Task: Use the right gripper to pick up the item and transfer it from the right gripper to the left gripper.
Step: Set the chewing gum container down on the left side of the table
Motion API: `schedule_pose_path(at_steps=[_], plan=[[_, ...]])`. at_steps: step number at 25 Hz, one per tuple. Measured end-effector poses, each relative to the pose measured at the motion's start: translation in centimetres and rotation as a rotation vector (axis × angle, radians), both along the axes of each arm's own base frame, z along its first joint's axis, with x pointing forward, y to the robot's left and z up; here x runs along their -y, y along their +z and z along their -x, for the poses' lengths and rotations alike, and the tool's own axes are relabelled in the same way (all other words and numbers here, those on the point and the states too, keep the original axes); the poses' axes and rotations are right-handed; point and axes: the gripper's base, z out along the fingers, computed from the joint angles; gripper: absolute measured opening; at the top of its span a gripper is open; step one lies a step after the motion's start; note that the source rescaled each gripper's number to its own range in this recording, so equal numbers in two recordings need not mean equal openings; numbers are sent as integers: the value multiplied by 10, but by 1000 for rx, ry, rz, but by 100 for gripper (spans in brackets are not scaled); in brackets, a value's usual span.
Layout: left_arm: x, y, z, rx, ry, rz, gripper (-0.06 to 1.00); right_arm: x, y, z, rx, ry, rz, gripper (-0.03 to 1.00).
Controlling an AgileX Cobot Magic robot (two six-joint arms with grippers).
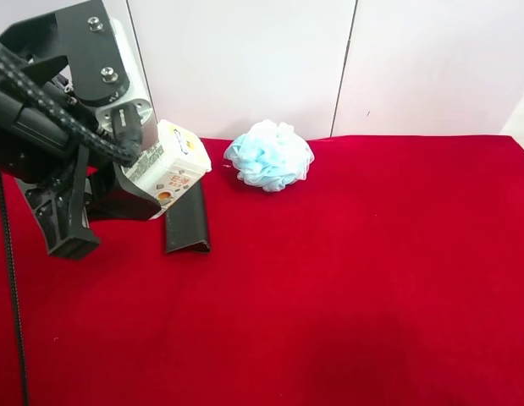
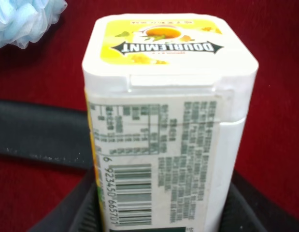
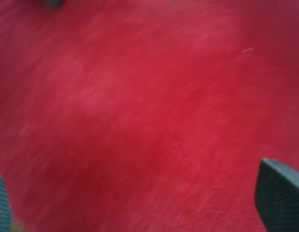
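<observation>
The carton (image 1: 170,161) sits clamped in the left gripper (image 1: 141,179), held above the red counter (image 1: 372,279) — the handover looks done. Over red cloth the right gripper (image 3: 139,200) hangs with fingers (image 3: 279,193) spread wide, empty — nothing obvious left.

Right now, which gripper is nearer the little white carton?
Left. The left gripper holds the carton; the right gripper faces only red cloth, no carton in view.

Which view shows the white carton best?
Left wrist: the carton fills the frame, lid label and barcode legible. Exterior high shows it small and tilted in the left gripper. Right wrist shows none of it, just red cloth.
</observation>
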Motion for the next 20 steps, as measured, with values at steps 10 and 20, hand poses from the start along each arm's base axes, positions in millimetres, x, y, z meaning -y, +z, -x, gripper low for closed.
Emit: schedule_pose_path(at_steps=[10, 20], plan=[[-1, -3, -1, -68, 103, 16, 2, 2, 0, 6, 40, -217, -15, 100], [-9, -63, -34, -311, 397, -289, 2, 2, 0, 6, 40, -218, -15, 100]])
